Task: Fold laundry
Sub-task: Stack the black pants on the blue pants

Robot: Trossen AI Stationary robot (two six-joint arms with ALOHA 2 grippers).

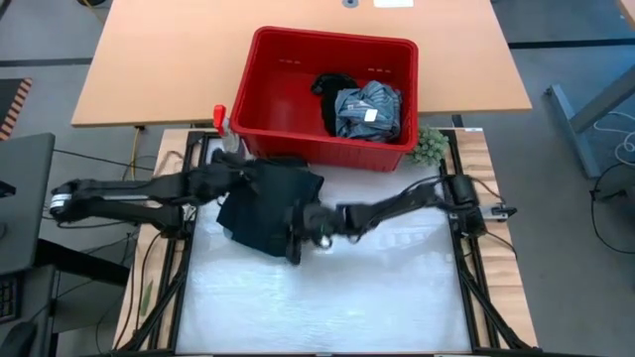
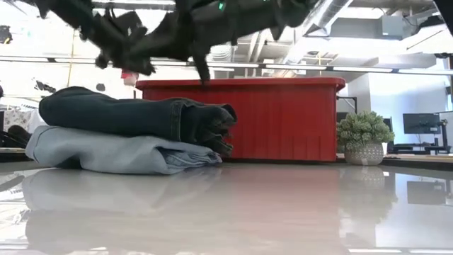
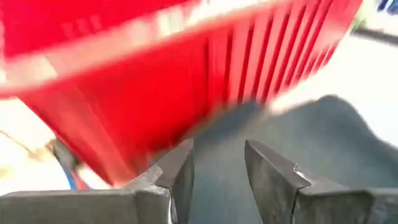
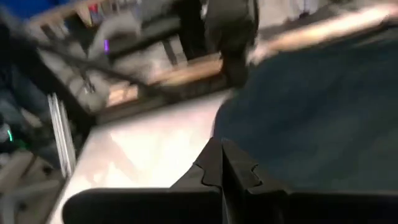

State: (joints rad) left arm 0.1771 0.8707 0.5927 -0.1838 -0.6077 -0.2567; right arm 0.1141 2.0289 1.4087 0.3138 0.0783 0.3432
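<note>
A folded dark navy garment [image 1: 268, 203] lies on a folded light blue one [image 2: 120, 152], which rests on the white table; in the low view the navy one [image 2: 134, 113] is the top of the stack. My left gripper [image 1: 241, 172] hovers open over the stack's far edge, next to the red basket [image 1: 278, 109]; the left wrist view shows its fingers [image 3: 217, 149] above dark cloth. My right gripper [image 1: 298, 230] is shut and empty [image 4: 222, 144] above the stack's near right corner. A black garment [image 1: 335, 87] and a grey-blue striped one [image 1: 369, 109] lie in the basket.
The red basket stands at the table's far edge, right behind the stack. A small potted green plant sits by the basket's right corner. A clear bottle with a red top [image 1: 220, 114] is at the basket's left. The white tabletop [image 1: 377, 288] spreads toward the near and right sides.
</note>
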